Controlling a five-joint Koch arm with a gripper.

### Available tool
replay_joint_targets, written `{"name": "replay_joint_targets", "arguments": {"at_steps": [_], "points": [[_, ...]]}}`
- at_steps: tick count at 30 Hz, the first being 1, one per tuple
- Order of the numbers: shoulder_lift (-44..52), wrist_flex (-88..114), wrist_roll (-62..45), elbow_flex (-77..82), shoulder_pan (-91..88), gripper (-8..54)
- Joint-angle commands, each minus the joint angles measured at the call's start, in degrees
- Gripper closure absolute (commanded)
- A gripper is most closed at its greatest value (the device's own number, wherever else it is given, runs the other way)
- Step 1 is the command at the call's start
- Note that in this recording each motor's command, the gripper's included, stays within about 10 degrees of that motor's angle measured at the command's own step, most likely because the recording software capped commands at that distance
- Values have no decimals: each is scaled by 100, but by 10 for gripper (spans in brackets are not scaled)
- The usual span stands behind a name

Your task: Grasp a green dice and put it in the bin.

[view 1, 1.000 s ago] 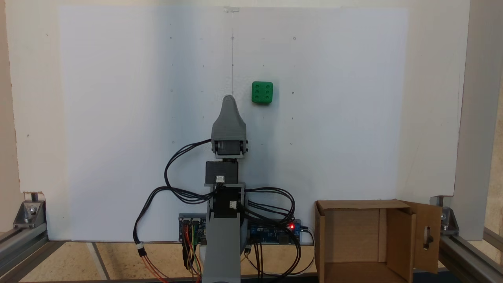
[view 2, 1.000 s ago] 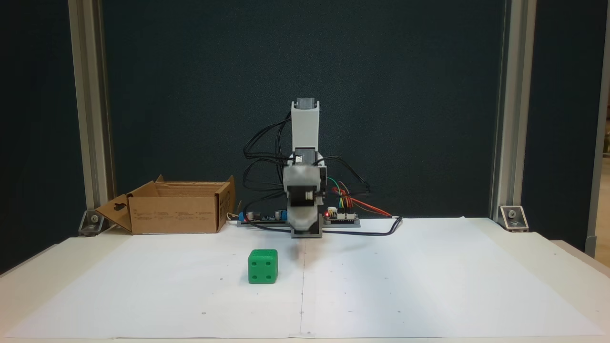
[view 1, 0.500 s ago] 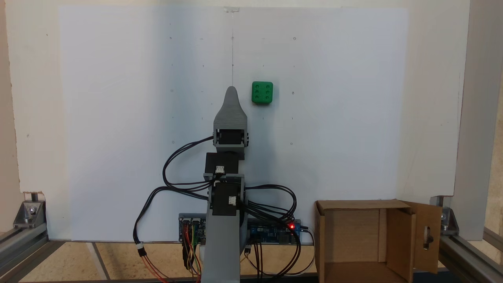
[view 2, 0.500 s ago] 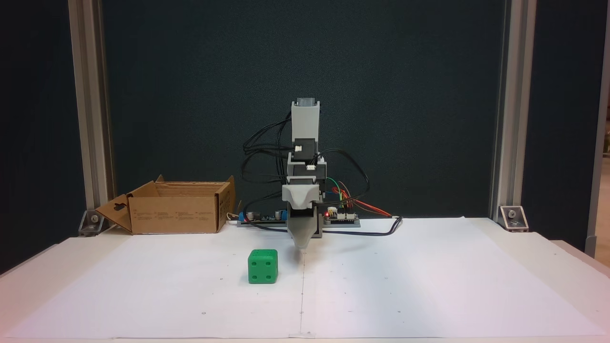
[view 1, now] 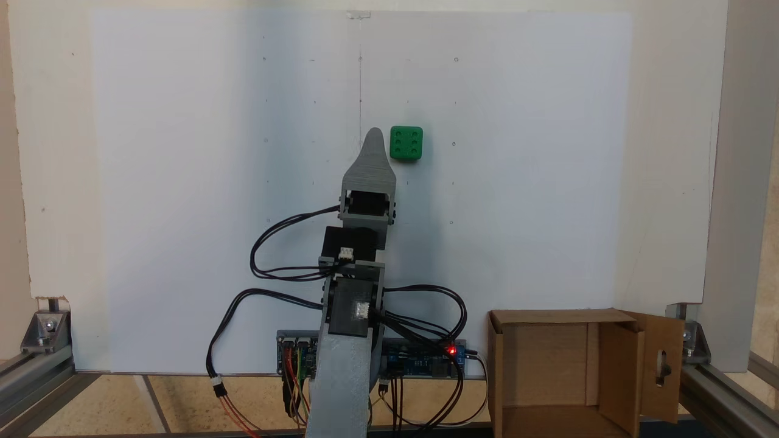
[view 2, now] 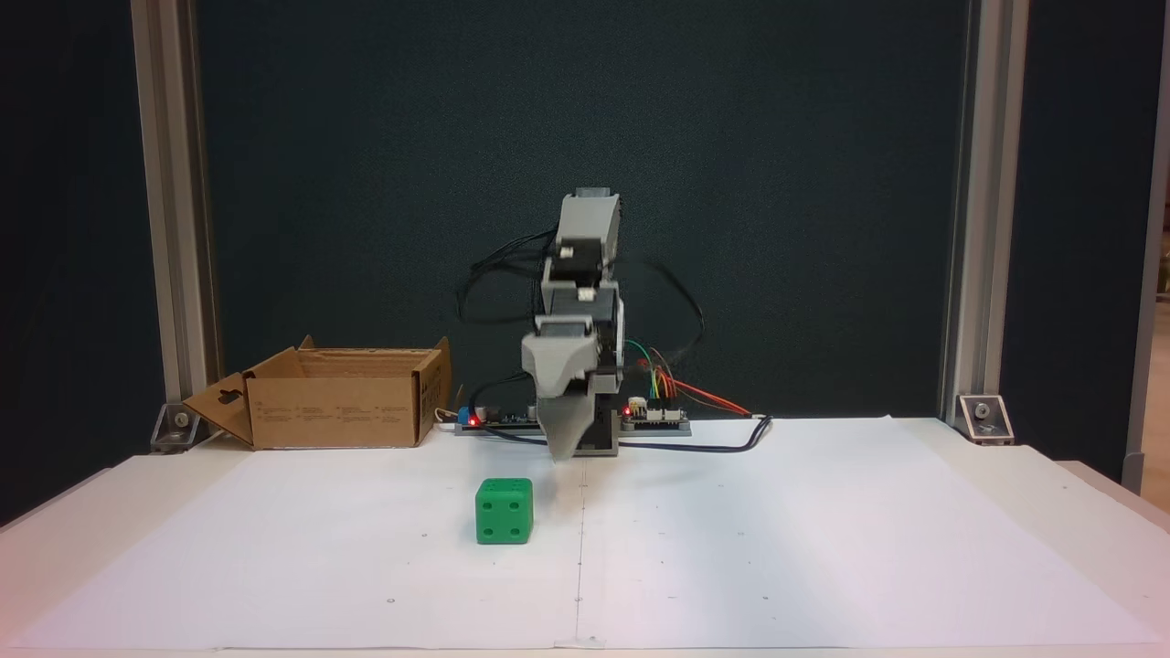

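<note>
The green dice (view 1: 406, 143) lies on the white paper with its six-pip face up; in the front fixed view the green dice (view 2: 504, 511) sits just left of the paper's centre line. My grey gripper (view 1: 375, 132) points at the die's left side with a small gap between them. Seen from the front, the gripper (view 2: 559, 455) hangs above the paper, behind and slightly right of the die. A single tapered tip shows, so its jaws cannot be told apart. The bin (view 1: 551, 317), a brown cardboard box with open flaps, stands by the arm's base, and its wall (view 2: 334, 411) shows at left.
A control board with a red light (view 1: 451, 350) and looping black cables (view 1: 268, 261) sit at the arm's base. Aluminium frame posts (view 2: 174, 228) stand at the table's back corners. The bin's flap with the keyhole cutout (view 1: 662, 367) hangs outward.
The arm has reached further out and swung toward the die, so the gripper tip now lies beside it. In the front view the gripper has shifted left.
</note>
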Motion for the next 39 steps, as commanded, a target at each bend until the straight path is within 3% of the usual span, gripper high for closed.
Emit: {"name": "replay_joint_targets", "arguments": {"at_steps": [1,13,23,39], "points": [[589,930,88,-686,88,22],[-369,5203,149,-2936,237,22],[-1740,5862,-141,-4069,360,21],[-2681,5669,-1547,-4403,369,20]]}}
